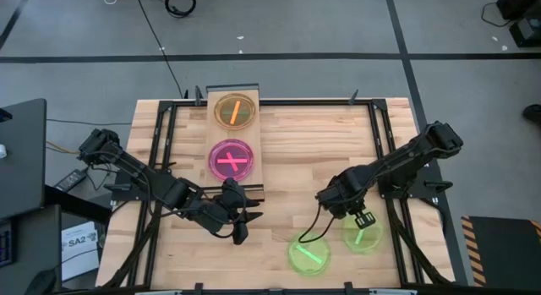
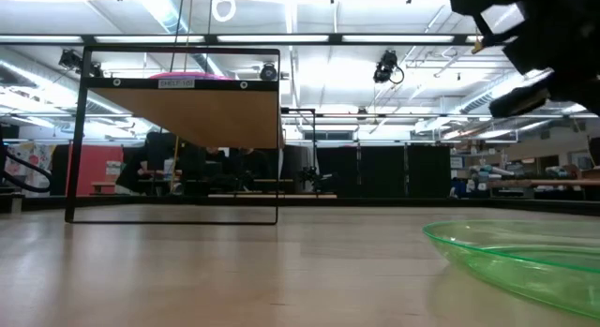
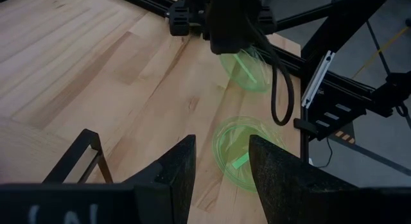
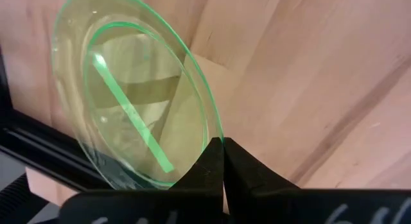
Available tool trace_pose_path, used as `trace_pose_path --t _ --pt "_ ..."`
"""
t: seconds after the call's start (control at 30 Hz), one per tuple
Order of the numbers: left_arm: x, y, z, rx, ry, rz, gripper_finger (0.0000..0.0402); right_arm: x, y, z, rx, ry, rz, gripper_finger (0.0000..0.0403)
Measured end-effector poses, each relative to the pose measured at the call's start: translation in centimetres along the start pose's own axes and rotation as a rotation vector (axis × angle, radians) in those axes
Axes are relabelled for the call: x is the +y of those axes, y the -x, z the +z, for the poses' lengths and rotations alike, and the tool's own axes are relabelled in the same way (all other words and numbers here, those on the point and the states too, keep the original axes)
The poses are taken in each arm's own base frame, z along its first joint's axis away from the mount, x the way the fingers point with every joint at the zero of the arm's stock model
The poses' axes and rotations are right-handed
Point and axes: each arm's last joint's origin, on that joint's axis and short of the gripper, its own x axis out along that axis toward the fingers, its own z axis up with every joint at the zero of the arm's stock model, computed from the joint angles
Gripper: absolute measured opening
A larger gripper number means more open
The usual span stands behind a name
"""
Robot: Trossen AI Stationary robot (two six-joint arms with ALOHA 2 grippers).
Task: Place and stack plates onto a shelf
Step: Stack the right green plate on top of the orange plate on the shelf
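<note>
Nearest the front edge of the slatted light-wood table (image 1: 287,172): a round translucent green plastic plate with a bright stripe (image 1: 309,255), lying flat, rim close to the edge. Just beyond and to its right, a second, paler translucent green plate (image 1: 362,235), tilted off the wood and pinched at its rim by the right end effector (image 1: 363,218), fingers clenched tight on the thin edge. Rims of the two green plates near each other; touching or apart, cannot tell. Little spare room toward the dark frame rail on the right side.

Left end effector (image 1: 238,223) high over bare wood left of the green pair, fingers spread, grasping nothing, well apart from both plates. Open stretch of plain boards between the two arms, and more at table centre.

Farther back, a long narrow light-wood shelf (image 1: 257,151) raised on a dark frame, running to the far edge. On it, a round translucent pink plate with crossed stripes (image 1: 232,159) at the nearer end and a round translucent orange plate with one stripe (image 1: 234,111) at the far end, apart, each nearly filling the board's width.
</note>
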Motion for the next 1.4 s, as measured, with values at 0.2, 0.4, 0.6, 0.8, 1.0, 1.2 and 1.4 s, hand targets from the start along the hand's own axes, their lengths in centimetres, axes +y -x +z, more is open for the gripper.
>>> trace_pose_path --t 0.2,0.4,0.6,0.8,1.0,1.2,1.4 --pt "0.0 0.0 0.0 0.000 0.000 0.000 0.0151 0.1 2.2 0.4 -0.021 0.022 0.002 0.0002" --pt "0.0 0.0 0.0 0.000 0.000 0.000 0.0151 0.1 4.8 0.9 -0.071 0.063 -0.001 0.0003" --pt "0.0 0.0 0.0 0.000 0.000 0.000 0.0151 -0.1 7.1 1.3 -0.140 0.076 -0.010 0.0003" --pt "0.0 0.0 0.0 0.000 0.001 -0.001 0.0151 -0.5 8.7 1.6 -0.196 0.073 -0.016 0.0003" --pt "0.0 0.0 0.0 0.000 0.002 -0.001 0.0151 -1.3 9.9 2.1 -0.283 -0.042 -0.014 0.0004" --pt "0.0 0.0 0.0 -0.002 0.006 -0.002 0.0151 -2.3 10.4 2.8 -0.388 -0.196 0.002 0.0004" --pt "0.1 -0.1 0.2 -0.015 0.070 -0.002 0.0151 -2.9 11.0 3.6 -0.495 -0.341 0.035 0.0004"
